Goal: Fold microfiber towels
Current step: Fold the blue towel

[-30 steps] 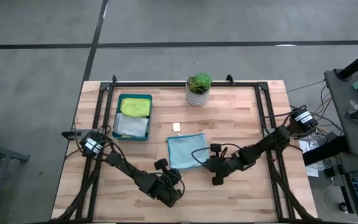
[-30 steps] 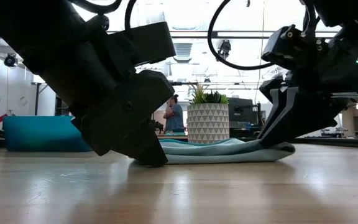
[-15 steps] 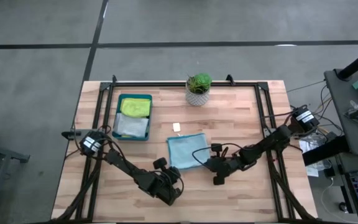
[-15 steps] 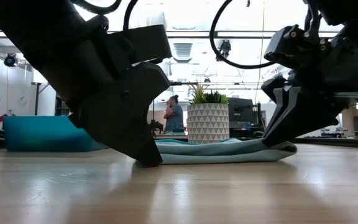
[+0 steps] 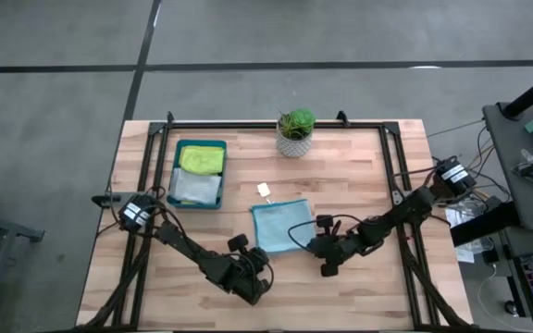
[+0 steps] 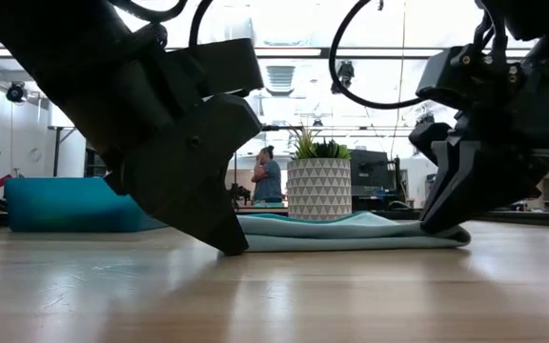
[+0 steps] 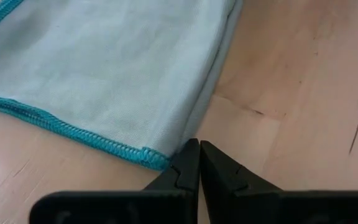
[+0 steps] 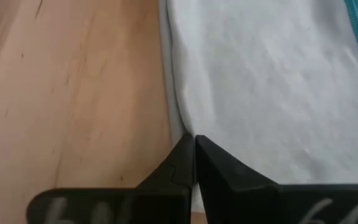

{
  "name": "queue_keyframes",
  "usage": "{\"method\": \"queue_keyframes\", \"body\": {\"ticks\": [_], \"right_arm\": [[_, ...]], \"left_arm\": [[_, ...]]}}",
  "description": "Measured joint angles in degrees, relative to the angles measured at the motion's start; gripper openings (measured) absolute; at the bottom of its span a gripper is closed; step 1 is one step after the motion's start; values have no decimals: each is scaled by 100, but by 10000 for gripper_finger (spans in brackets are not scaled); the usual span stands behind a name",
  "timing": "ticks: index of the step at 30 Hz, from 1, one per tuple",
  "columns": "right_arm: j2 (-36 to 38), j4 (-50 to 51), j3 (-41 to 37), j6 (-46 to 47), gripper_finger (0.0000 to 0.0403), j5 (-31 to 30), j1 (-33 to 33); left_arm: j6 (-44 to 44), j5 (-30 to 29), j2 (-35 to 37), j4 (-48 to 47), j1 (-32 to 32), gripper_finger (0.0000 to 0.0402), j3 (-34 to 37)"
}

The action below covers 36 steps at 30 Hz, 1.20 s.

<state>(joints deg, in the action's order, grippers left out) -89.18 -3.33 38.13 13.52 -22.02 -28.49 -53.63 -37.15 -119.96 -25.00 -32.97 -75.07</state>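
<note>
**Both claws pinch the near edge of the light teal towel**

The light teal towel (image 5: 281, 225) lies flat on the wooden table (image 5: 359, 176), a little below the centre of the overhead frame, with its white tag (image 5: 264, 190) poking out at its upper left corner. The left gripper (image 5: 259, 262) sits low at the towel's lower left corner; in its wrist view the two dark fingers (image 7: 191, 171) are pressed together right at the stitched corner, though I cannot tell whether cloth is caught between them. The right gripper (image 5: 315, 246) is at the towel's lower right corner, and its wrist view shows the tips clenched on the folded edge of the cloth.

In the level view the towel is a thin, slightly rumpled strip on the tabletop, stretched between the two big dark arms.

Toward the upper left of the overhead frame, a dark teal tray (image 5: 199, 146) holds a lime green towel (image 5: 202, 159) and a pale grey towel (image 5: 196, 188). A potted plant (image 5: 295, 130) stands at the table's upper middle edge. A person (image 6: 269, 178) stands far back in the room.
</note>
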Motion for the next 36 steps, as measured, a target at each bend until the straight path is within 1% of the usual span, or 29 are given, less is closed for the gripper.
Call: {"method": "queue_keyframes", "body": {"ticks": [6, 9, 13, 16, 18, 20, 23, 29, 36], "right_arm": [[-27, -40, 0, 78, 16, 248, 0], [-27, -38, 0, 158, 36, 260, 0], [-14, -1, -2, 305, 73, 304, 0], [56, 67, 2, 376, 101, 364, 0], [137, 105, 41, 398, 117, 538, 2], [212, 194, 84, 392, 131, 567, 0], [368, 204, 96, 367, 147, 578, 0], [781, 420, 100, 674, 162, 575, 131], [1356, 1152, 94, 1153, 164, 556, 500]], "left_arm": [[479, 310, 208, -101, -5, 0, -92], [689, 459, 439, -43, -24, 0, -116], [843, 466, 672, -38, -10, 0, -116], [1011, 289, 829, 3, -2, 0, -116], [1099, 40, 844, 38, 24, 0, -116], [1105, -148, 835, 40, 86, 0, -55], [1054, -216, 754, 65, 210, 0, 51], [1048, -205, 669, 146, 321, 0, 284], [1037, -27, 669, 698, 328, 0, 714]]}}
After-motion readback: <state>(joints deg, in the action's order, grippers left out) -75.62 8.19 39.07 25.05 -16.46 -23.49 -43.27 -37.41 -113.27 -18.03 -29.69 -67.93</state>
